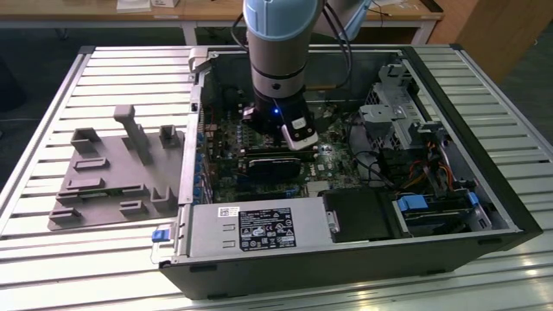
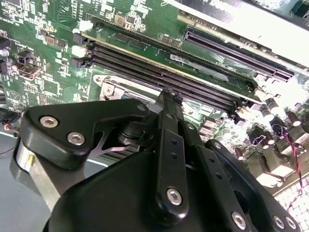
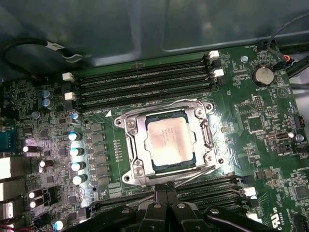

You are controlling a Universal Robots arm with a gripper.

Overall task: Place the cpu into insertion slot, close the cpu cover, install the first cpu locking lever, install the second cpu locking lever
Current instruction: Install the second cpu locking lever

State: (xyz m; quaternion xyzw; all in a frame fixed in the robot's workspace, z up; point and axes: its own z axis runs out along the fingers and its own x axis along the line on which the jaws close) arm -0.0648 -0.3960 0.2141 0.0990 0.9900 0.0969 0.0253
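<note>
A slatted metal bench carries an open computer case, and beside the case, on the exterior view's left, lies a grey moulded fixture tray. The robot arm reaches straight down into the case over the green motherboard.

On that motherboard, in the first wrist view, the insertion slot sits between two banks of long black memory slots. The cpu cover, a silver frame with a square window, lies flat over the slot. The cpu rests inside the slot, its dull silver top showing through the cover's window. Thin locking levers run along the slot's edges; whether they are latched cannot be told.

The gripper hangs just off the slot's edge, over the nearer memory slots, apart from the cpu. Its two black fingers stand pressed together with nothing between them. In the second wrist view the closed fingers point down at the slot's silver rim.
</note>
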